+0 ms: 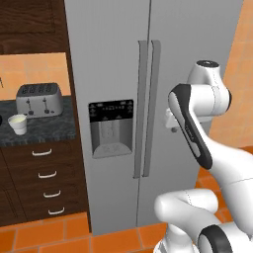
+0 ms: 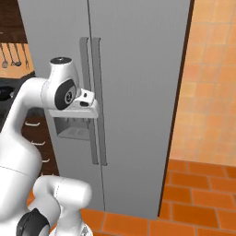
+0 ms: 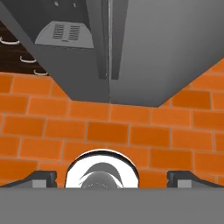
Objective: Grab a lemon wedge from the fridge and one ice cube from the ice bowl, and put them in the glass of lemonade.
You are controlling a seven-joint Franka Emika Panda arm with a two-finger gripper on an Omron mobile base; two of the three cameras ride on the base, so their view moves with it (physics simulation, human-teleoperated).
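The tall light-grey fridge [image 1: 113, 59] stands straight ahead with both doors shut and its two long handles [image 1: 147, 108] side by side. The lemon wedge is hidden. On the dark counter to the left, the glass of lemonade [image 1: 18, 123] stands in front of the silver toaster [image 1: 39, 98]. The ice bowl is out of view. My gripper [image 3: 112, 179] is open, its fingertips [image 3: 41, 178] wide apart with nothing between them, pointing down at the floor before the fridge. My hand [image 2: 86, 99] hangs at dispenser height, in front of the fridge handles [image 2: 92, 101].
The black-panelled dispenser recess [image 1: 111, 126] is set into the left door. Dark wood drawers [image 1: 47, 180] sit under the counter [image 1: 44, 131]. Orange brick floor [image 3: 109, 131] runs up to the fridge's foot. An orange tiled wall [image 2: 212, 83] flanks the fridge on the right.
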